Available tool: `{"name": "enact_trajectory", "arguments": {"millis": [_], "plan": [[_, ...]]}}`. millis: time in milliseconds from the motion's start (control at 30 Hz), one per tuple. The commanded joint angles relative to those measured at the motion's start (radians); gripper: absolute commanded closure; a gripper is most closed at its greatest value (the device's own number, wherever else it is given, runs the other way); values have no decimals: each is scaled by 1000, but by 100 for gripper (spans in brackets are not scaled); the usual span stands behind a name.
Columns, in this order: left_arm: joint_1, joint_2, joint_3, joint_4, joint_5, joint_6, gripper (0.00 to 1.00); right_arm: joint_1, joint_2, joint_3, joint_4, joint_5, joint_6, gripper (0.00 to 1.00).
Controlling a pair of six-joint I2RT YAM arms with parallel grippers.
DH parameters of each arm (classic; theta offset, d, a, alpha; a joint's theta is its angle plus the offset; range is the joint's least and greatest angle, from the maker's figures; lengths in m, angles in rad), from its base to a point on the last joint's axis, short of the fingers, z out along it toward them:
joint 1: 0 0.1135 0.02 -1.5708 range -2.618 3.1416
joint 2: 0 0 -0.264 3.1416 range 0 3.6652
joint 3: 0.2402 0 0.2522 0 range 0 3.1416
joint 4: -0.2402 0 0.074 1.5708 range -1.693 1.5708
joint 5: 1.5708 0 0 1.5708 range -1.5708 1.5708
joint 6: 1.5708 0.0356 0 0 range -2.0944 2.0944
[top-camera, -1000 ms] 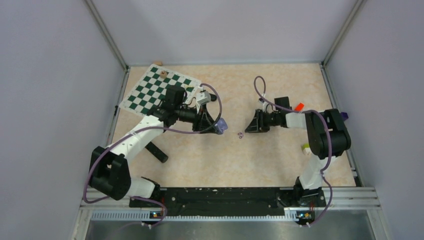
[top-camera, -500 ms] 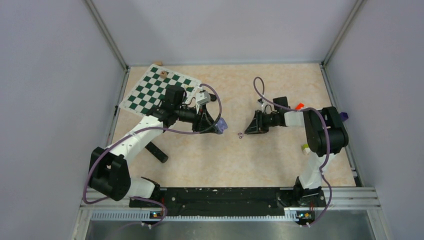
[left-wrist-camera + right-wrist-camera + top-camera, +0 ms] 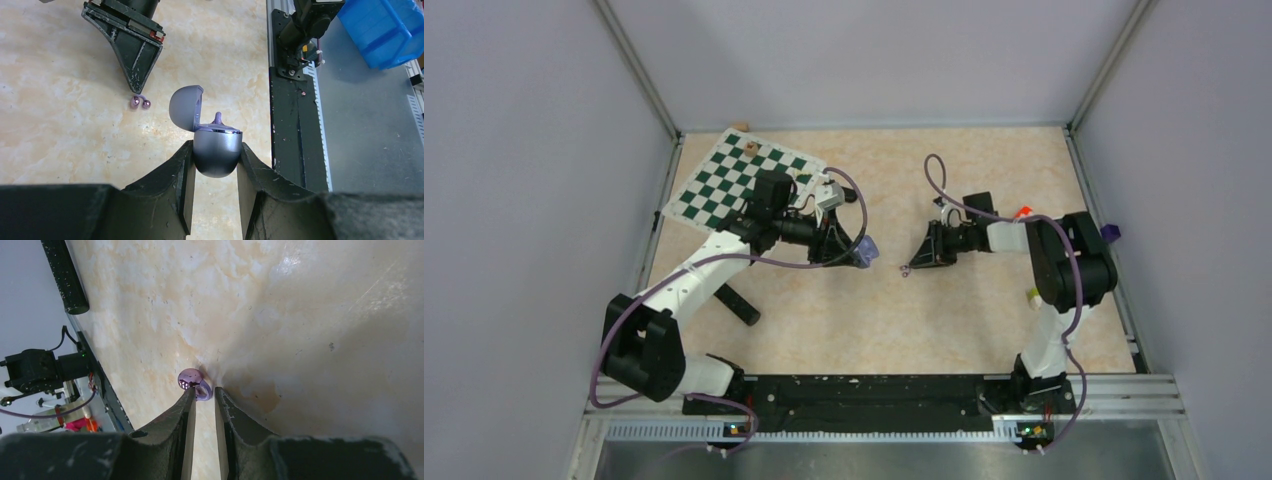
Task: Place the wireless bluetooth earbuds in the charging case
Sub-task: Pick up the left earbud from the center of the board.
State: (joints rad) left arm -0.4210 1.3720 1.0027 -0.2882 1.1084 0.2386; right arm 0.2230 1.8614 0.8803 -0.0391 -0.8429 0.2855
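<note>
My left gripper (image 3: 215,150) is shut on the base of the purple oval charging case (image 3: 216,156), held off the table with its lid (image 3: 184,107) hinged open. A small purple part stands up inside the case. On the table just beyond it lies a pale purple earbud (image 3: 140,103). My right gripper (image 3: 205,390) reaches it from the right, jaws narrowed onto the bud's small tip, with the glossy body (image 3: 190,378) just past the left finger. From above, that right gripper (image 3: 907,268) points at the case (image 3: 865,250).
A green-and-white chessboard (image 3: 744,178) with a small piece on it lies at the back left. A black cylinder (image 3: 737,303) lies near the left arm. Small orange (image 3: 1024,212), yellow (image 3: 1032,295) and purple (image 3: 1110,232) items sit by the right arm. A blue bin (image 3: 380,30) stands beyond the rail.
My right gripper has slid left up to the earbud and its jaws have narrowed around it. The left gripper and the case have not moved.
</note>
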Motion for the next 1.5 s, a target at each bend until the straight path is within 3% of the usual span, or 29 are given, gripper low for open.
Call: {"name": "enact_trajectory", "arguments": {"millis": [0,500,1000,1267,1467], "plan": [[5,-33,24,21,13,22,100,29,62,10,-50,172,-46,79],[5,-38,24,18,12,24,100,63,87,42,-81,146,-80,78],[5,-47,24,17,10,26,100,91,46,27,-32,-68,-82,93],[5,-38,24,20,16,23,100,91,-65,43,6,-133,-123,94],[5,-20,7,78,21,-37,100,91,-227,47,10,-79,-209,94]]}}
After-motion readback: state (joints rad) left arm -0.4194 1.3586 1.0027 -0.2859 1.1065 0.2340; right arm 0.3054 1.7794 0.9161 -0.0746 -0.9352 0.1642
